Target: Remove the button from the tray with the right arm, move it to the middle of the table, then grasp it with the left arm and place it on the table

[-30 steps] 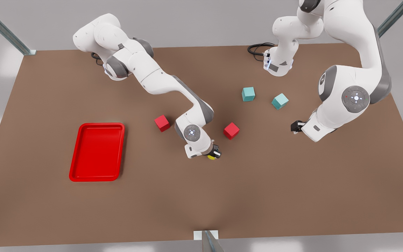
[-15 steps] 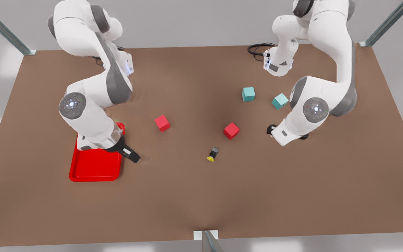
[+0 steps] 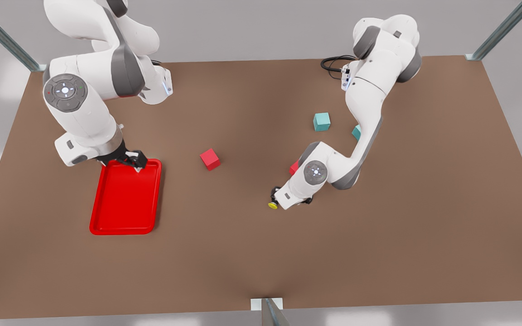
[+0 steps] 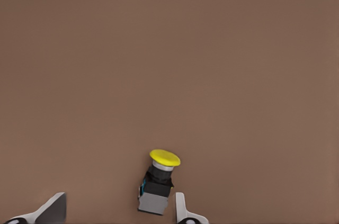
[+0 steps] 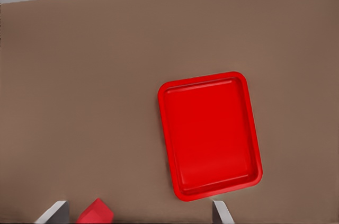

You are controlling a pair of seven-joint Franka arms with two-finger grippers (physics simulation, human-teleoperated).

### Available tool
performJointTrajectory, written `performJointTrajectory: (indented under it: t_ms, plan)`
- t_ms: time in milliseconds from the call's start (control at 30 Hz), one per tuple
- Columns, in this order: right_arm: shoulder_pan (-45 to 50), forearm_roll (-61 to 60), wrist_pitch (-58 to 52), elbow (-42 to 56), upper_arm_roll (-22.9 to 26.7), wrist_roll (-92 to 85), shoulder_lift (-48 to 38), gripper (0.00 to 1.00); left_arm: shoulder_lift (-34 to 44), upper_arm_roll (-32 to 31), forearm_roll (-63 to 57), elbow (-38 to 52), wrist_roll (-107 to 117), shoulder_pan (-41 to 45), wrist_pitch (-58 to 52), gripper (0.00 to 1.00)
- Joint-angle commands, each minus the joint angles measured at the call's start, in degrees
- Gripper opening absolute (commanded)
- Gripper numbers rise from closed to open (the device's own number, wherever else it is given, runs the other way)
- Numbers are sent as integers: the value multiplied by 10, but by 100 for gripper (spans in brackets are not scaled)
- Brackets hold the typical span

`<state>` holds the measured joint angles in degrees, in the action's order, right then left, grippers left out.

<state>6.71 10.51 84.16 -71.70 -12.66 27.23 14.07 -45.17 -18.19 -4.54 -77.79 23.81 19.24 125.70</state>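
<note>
Left end effector (image 3: 275,195) is low over the button (image 3: 273,204) near the middle of the table (image 3: 243,253). Its fingers (image 4: 183,211) are spread open; one fingertip is just beside the grey body and the other is well apart, so nothing is gripped. The button (image 4: 158,181) lies on its side on the table, yellow cap pointing away from the wrist. A red cube (image 3: 210,159) sits toward the tray, another red cube (image 3: 293,168) is partly hidden behind the left arm. Right end effector (image 3: 135,159) hangs open above the far edge of the red tray (image 3: 125,217), holding nothing. Two teal cubes (image 3: 321,121) lie farther back.
</note>
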Motion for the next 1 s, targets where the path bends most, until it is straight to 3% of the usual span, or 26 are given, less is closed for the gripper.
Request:
performJointTrajectory:
  t_ms: [0,200,533,967]
  plan:
    - [7,-17,-32,10,-1,-181,1,100,-5,-2,-2,-2,47,2,65,100]
    - [8,-45,-32,12,-1,-182,-1,100,-19,-2,0,-32,-68,4,65,100]
    - [8,-46,-41,12,-1,-180,1,100,-73,-3,1,-20,-93,24,86,100]
    - [9,-50,-41,13,-1,-179,1,100,-85,-2,2,-10,-111,25,85,100]
